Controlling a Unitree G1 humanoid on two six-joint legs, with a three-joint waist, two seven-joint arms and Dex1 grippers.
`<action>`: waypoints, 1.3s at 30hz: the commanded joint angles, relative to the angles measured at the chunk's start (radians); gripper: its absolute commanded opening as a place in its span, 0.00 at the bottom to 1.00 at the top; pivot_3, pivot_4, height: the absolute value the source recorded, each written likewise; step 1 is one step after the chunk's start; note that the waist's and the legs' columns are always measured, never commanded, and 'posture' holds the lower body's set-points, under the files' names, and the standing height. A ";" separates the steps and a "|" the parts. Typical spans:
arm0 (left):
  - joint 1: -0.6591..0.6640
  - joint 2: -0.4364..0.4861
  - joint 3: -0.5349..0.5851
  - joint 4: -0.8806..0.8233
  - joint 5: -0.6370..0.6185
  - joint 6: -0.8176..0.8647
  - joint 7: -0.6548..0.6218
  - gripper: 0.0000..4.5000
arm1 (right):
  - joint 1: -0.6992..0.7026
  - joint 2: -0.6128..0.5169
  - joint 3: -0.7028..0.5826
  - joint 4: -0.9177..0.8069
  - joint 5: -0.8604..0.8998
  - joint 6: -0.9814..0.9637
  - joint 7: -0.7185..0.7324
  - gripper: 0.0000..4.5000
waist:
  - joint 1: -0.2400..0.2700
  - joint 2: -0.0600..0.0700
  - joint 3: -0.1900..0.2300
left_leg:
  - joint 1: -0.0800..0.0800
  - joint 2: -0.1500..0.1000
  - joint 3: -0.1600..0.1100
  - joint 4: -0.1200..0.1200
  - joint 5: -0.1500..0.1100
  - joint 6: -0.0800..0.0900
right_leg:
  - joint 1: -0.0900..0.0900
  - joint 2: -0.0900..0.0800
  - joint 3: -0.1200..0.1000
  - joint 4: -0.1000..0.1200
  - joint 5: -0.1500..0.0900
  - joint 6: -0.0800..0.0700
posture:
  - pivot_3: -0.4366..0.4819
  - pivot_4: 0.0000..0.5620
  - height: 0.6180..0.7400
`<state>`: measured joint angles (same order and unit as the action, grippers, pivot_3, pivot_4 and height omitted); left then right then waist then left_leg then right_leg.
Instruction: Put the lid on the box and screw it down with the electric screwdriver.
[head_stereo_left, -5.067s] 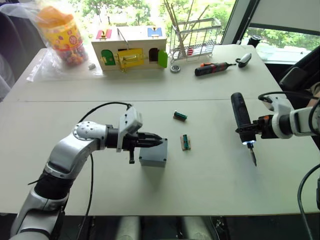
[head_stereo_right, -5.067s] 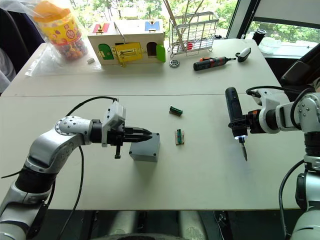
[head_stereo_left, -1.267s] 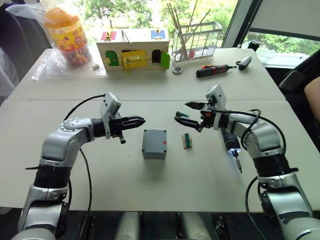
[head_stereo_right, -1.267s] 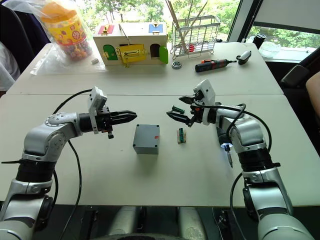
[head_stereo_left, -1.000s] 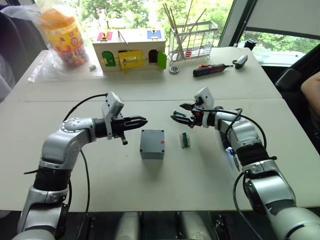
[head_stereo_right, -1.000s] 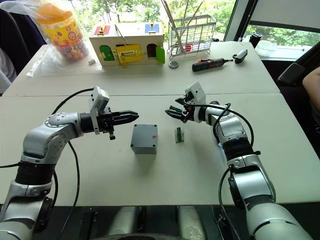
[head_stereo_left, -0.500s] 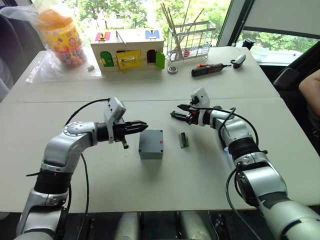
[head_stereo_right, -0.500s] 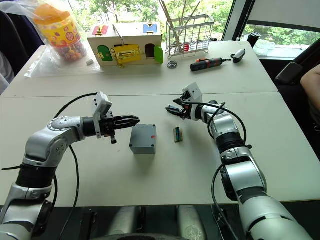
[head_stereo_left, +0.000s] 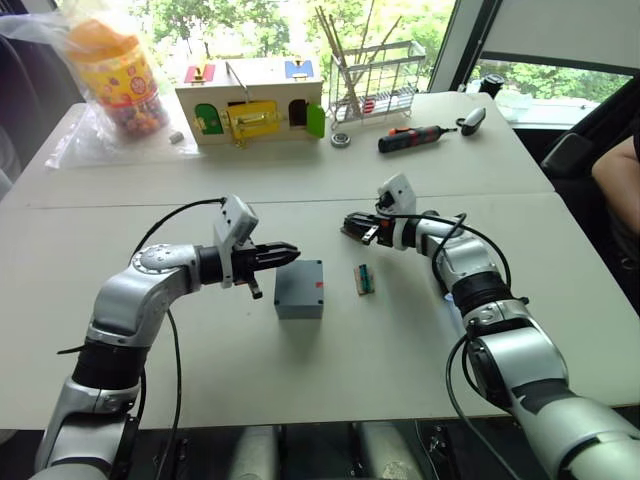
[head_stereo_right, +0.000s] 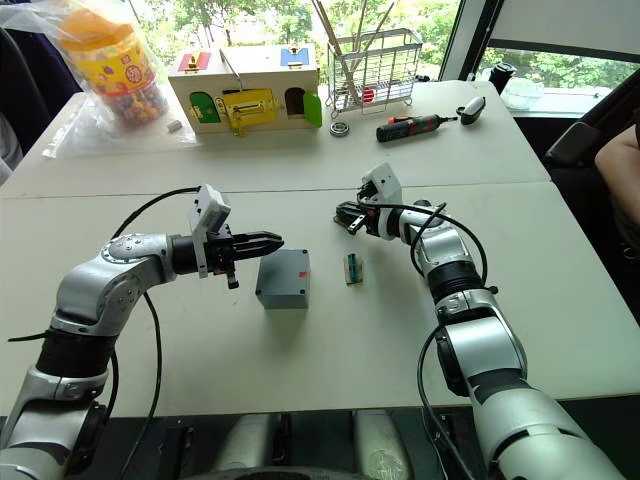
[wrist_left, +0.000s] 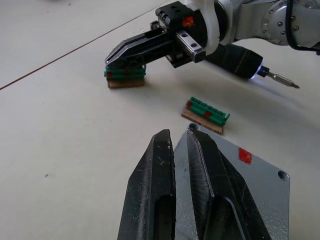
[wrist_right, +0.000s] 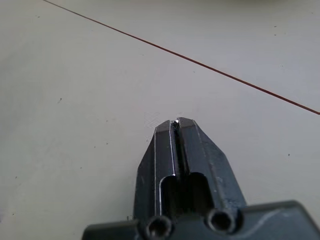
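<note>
Your left gripper (head_stereo_left: 291, 253) hovers just beside the box (head_stereo_left: 300, 290), near its upper left edge, jaws together and empty; in the left wrist view the tips sit over the grey lid (wrist_left: 250, 185), which lies flat on top of the box with a small red mark near one side and a screw hole showing at a corner. The box rests on the white surface (head_stereo_left: 330, 370) at mid-front, between your two arms. Your right gripper (head_stereo_left: 350, 228) is down near the surface beyond the box, jaws pressed together with nothing between them in the right wrist view; the left wrist view puts its tips touching or just over a small green terminal block (wrist_left: 125, 76), and you cannot tell which. A second green block (head_stereo_left: 364, 279) lies just right of the box. The screwdriver (wrist_left: 239, 60) lies on the surface under your right forearm, its tip light on and the bit (wrist_left: 282, 80) pointing away from the box; neither gripper holds it. At the far edge you see a wooden toy house (head_stereo_left: 252, 100), a wire rack (head_stereo_left: 377, 80), a black-and-orange screwdriver (head_stereo_left: 416, 139) and a bagged jar of coloured beads (head_stereo_left: 113, 75).
</note>
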<state>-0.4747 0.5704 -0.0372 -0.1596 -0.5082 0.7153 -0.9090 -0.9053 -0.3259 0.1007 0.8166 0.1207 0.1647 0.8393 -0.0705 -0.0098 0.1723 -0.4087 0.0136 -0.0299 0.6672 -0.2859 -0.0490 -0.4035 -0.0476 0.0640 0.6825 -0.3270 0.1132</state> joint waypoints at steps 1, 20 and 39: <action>-0.002 0.001 0.003 -0.034 -0.008 -0.003 0.006 0.10 | -0.019 0.006 -0.018 -0.013 -0.004 -0.018 -0.002 0.01 | -0.001 0.000 0.000 | 0.000 0.000 0.000 0.000 0.000 0.000 | 0.000 0.000 0.000 0.000 0.000 0.000 | 0.48 0.27 0.97; -0.013 0.007 0.022 -0.009 -0.027 -0.014 -0.020 0.10 | -0.004 -0.042 -0.075 -0.221 0.063 0.058 0.064 0.01 | 0.001 0.000 0.000 | 0.000 0.000 0.000 0.000 0.000 0.000 | 0.000 0.000 0.000 0.000 0.000 0.000 | 0.48 0.27 0.97; 0.090 0.176 0.023 -0.068 -0.060 -0.006 -0.132 0.10 | 0.400 -0.056 -0.006 -1.047 0.312 0.538 0.003 0.01 | 0.029 0.000 0.000 | 0.000 0.000 -0.001 0.000 -0.002 0.004 | 0.000 0.000 0.000 0.000 0.000 0.000 | 0.48 0.27 0.97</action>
<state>-0.3671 0.7469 -0.0186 -0.2165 -0.5690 0.7249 -1.0413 -0.4968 -0.3850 0.1018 -0.1864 0.4136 0.7124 0.8496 -0.0414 -0.0094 0.1722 -0.4085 0.0130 -0.0307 0.6675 -0.2884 -0.0446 -0.4039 -0.0476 0.0642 0.6824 -0.3270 0.1132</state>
